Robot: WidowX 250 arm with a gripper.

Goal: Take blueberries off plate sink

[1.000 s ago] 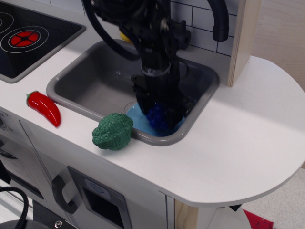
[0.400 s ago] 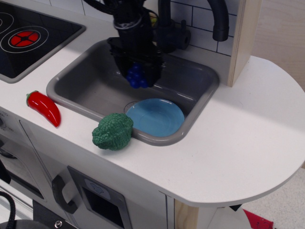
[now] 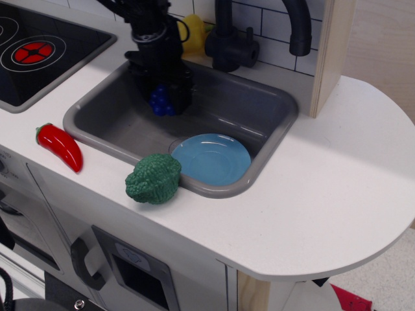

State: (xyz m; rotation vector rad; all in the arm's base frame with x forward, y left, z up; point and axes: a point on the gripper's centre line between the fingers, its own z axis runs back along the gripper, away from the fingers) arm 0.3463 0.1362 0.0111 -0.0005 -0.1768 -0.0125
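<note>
At the near edge, the white counter (image 3: 311, 194) curves round to the right above a toy cabinet front with a dark handle (image 3: 87, 259). On the counter, a green broccoli (image 3: 153, 178) sits just beside the front rim of the grey sink (image 3: 240, 103), and a red chili pepper (image 3: 60, 146) lies to its left. Inside the sink, the light blue plate (image 3: 212, 158) rests bare in the near right corner. Further in, over the left-middle of the basin, the black gripper (image 3: 162, 97) is clamped on the blueberries (image 3: 161, 100), which hang between its fingers, well apart from the plate. Behind are the black stovetop (image 3: 45, 45) with its red burner, a yellow object (image 3: 192, 34) at the back rim, a dark faucet (image 3: 233, 39), white tiled wall and a wooden post (image 3: 331, 52).

A second ago the gripper was down on the plate with the berries; since then it has lifted them and carried them left and back.
</note>
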